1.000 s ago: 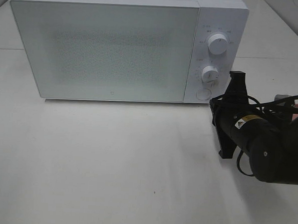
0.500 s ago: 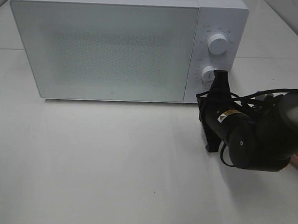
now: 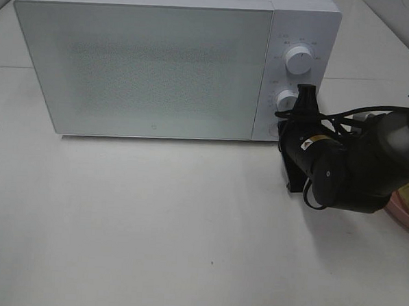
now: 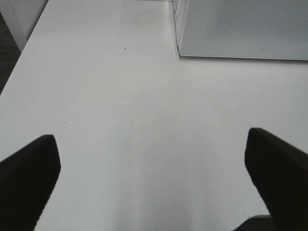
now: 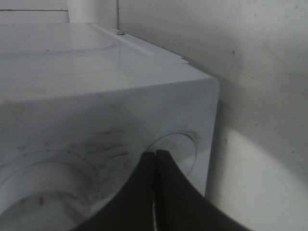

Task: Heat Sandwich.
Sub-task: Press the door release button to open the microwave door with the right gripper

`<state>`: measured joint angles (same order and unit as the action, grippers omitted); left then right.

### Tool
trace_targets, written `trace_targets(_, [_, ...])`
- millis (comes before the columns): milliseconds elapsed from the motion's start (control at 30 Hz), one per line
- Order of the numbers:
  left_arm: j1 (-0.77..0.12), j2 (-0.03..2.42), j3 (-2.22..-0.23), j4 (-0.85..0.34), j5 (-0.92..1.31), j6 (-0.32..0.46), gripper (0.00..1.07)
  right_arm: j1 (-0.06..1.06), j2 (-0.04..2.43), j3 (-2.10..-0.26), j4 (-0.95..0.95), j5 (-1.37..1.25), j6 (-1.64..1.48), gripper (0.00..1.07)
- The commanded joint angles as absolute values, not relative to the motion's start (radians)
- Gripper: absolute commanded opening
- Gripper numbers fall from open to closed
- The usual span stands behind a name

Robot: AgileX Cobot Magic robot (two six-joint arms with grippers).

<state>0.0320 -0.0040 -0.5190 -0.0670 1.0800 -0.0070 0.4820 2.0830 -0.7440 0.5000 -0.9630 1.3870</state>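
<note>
Pressed together with nothing between them, the jaws of the right gripper (image 5: 155, 153) point at the control panel of the one boxy white microwave (image 3: 147, 68), their tips at the rim of its single round white push-button (image 5: 180, 147); whether they touch it I cannot tell. That button sits below the microwave's two round white dial knobs, one upper (image 3: 299, 60) and one lower (image 3: 287, 100). The microwave's frosted door (image 3: 141, 60) is closed. The left gripper (image 4: 150, 142) has its jaws wide apart and empty over the plain white table (image 3: 152, 226), in front of the microwave's door-side corner. One round pink plate (image 3: 406, 210) shows only in part beyond the black right arm (image 3: 354, 171), on the panel side of the microwave. The sandwich is partly visible on the plate.
</note>
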Motion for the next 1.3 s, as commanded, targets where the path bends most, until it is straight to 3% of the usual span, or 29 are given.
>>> trace_targets(33, [0.037,-0.027,-0.518,-0.069,1.071,-0.007,1.0,0.476,2.085,-0.761,0.482,-0.922,1.378,0.0])
trace_targets(867, [0.037,-0.027,-0.518,-0.069,1.071,-0.007,1.0,0.476,2.143,-0.861,0.505,-1.017,1.346,0.0])
trace_targets(1300, [0.037,-0.02,-0.518,-0.069,1.071,-0.007,1.0,0.435,2.164,-0.938,0.484,-1.189,1.284,0.0])
